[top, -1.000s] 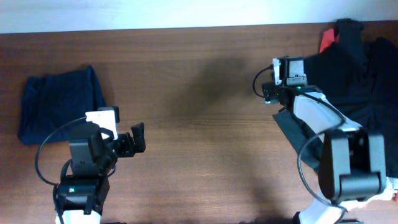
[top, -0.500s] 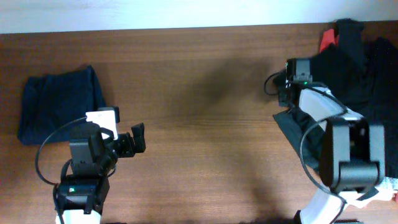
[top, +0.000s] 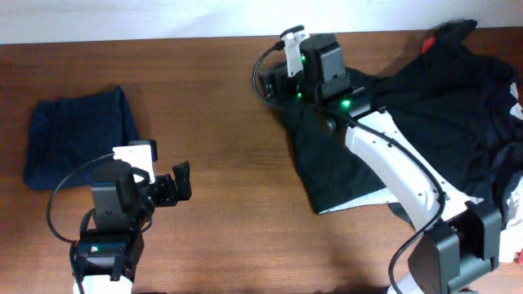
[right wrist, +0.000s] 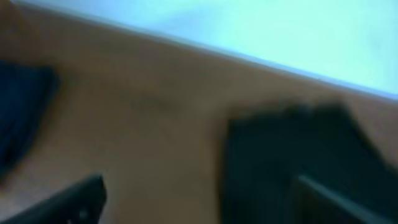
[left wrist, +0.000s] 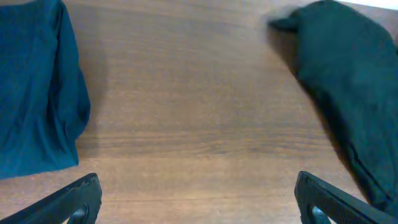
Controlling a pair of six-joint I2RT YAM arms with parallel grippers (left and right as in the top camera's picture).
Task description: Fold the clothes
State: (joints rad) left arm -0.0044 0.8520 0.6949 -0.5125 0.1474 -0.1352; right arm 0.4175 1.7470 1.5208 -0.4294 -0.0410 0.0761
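A black garment (top: 343,155) with a whitish edge lies spread out from the right pile toward the table's middle. The pile of black clothes (top: 458,98) is at the right, with a red piece (top: 426,51) at the back. A folded navy-blue garment (top: 78,135) lies at the left. My right gripper (top: 274,86) reaches over the black garment's far left corner; its blurred wrist view shows the jaws wide apart (right wrist: 196,193) with black fabric (right wrist: 292,155) by the right finger. My left gripper (top: 181,181) is open and empty (left wrist: 196,202) over bare wood between the navy garment (left wrist: 37,93) and the black one (left wrist: 348,81).
The wooden table (top: 229,163) ends at a pale wall along the back edge. The right arm's white link (top: 392,163) stretches across the black garment. The navy garment also shows dimly at the left of the right wrist view (right wrist: 18,112).
My right arm has swung fast from the right pile to the table's back middle, and a black garment has come along, now spread toward the centre. The left arm has not moved.
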